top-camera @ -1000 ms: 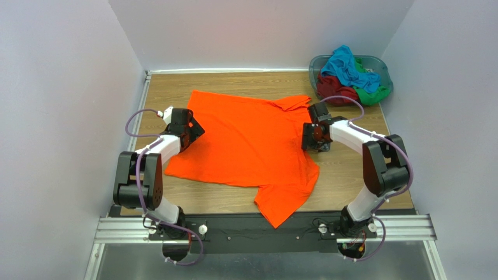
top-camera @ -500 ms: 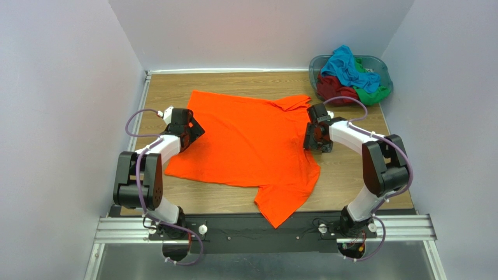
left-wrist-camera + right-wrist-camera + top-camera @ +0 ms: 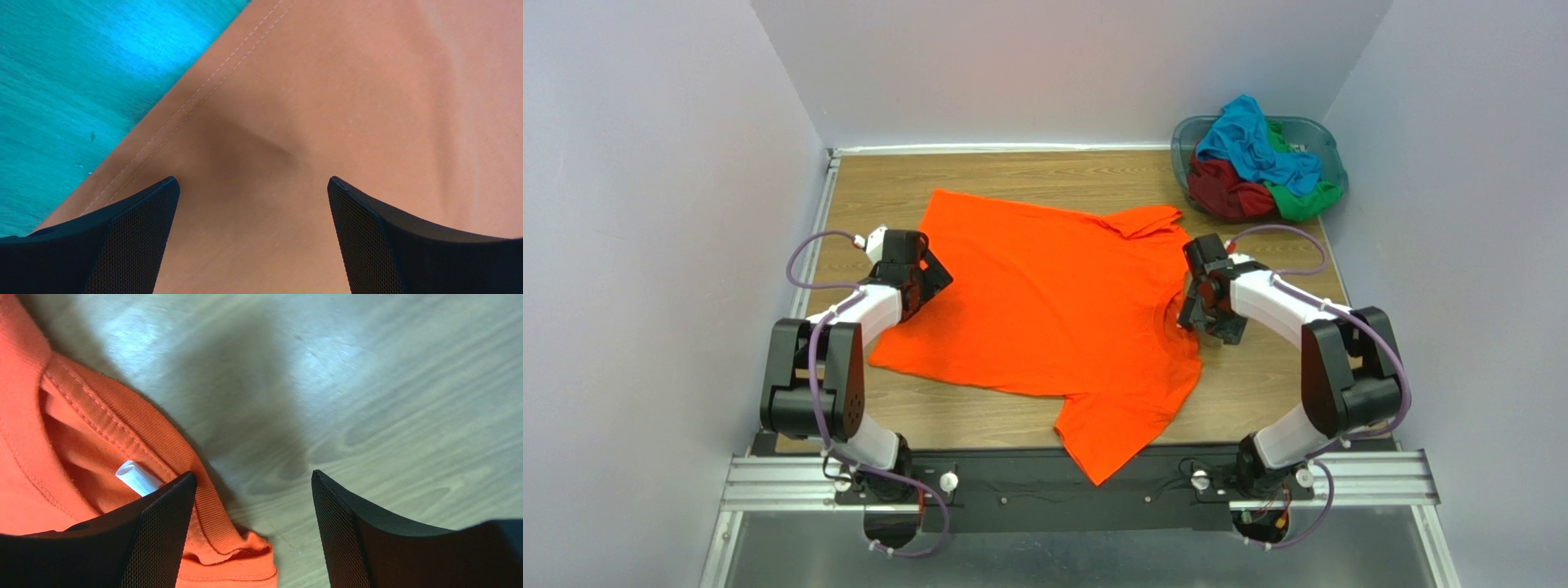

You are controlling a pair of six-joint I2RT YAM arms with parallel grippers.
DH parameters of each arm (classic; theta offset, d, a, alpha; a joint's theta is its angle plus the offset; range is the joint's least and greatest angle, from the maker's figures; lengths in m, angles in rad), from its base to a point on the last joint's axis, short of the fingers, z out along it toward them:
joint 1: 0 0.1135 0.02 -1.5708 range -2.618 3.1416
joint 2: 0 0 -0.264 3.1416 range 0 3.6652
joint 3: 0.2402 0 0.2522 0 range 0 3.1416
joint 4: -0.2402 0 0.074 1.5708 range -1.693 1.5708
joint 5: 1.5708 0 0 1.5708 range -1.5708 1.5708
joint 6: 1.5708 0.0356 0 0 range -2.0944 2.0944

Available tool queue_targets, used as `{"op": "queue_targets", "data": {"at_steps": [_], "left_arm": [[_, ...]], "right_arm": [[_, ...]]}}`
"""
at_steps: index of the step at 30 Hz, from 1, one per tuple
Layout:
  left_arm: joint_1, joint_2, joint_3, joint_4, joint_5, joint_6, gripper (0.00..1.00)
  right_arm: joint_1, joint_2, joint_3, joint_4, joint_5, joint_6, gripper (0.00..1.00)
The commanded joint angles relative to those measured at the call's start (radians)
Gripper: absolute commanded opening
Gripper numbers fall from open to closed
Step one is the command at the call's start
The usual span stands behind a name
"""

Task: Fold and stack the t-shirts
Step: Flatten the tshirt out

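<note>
Right gripper (image 3: 1195,306) has tugged the collar (image 3: 116,425) of the bright orange cloth t-shirt (image 3: 1051,306) outward, now parted, empty; left gripper (image 3: 934,272) gapes empty; flattening looks nearly done.

Your right wrist view cuts the orange t-shirt (image 3: 24,447) off at its left edge. A finger (image 3: 153,539) half hides the white label (image 3: 136,476) inside its collar.

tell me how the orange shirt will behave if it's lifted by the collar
Probably floppy: the orange t-shirt lies flat on the table with soft creases, so it should sag and hang from the pinch. Likely light, since the cloth looks thin. The ribbed collar looks thicker, so a pinch there may hold without slipping.
</note>
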Motion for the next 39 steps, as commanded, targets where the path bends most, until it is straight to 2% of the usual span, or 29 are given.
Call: {"op": "queue_targets", "data": {"at_steps": [1, 7, 11, 18, 22, 25, 26, 28, 39], "left_arm": [[0.005, -0.035, -0.026, -0.019, -0.025, 0.011, 0.98], [0.005, -0.082, -0.052, -0.036, -0.029, 0.007, 0.98], [0.005, -0.139, -0.05, -0.05, -0.028, -0.004, 0.98], [0.005, -0.148, 0.029, -0.035, -0.022, 0.002, 0.99], [0.005, -0.082, 0.118, -0.018, -0.005, 0.008, 0.98], [0.005, -0.024, 0.163, 0.006, 0.024, 0.013, 0.98], [0.005, -0.009, 0.175, 0.011, 0.034, 0.014, 0.98], [0.005, 0.036, 0.204, 0.014, 0.038, 0.019, 0.98], [0.003, 0.152, 0.255, 0.031, 0.021, 0.036, 0.98]], "right_arm": [[-0.01, 0.005, -0.057, -0.154, 0.07, 0.016, 0.76], [-0.01, -0.059, 0.019, -0.157, 0.04, -0.022, 0.79], [-0.011, -0.102, 0.122, -0.154, 0.046, -0.053, 0.86], [-0.028, 0.015, 0.27, -0.113, 0.06, -0.101, 0.88], [-0.052, 0.111, 0.32, -0.067, 0.024, -0.128, 0.79], [-0.074, 0.184, 0.36, -0.033, -0.002, -0.148, 0.61], [-0.077, 0.203, 0.369, -0.025, -0.008, -0.157, 0.52], [-0.089, 0.249, 0.395, -0.005, -0.034, -0.173, 0.45], [-0.092, 0.352, 0.465, 0.059, -0.134, -0.22, 0.45]]}}
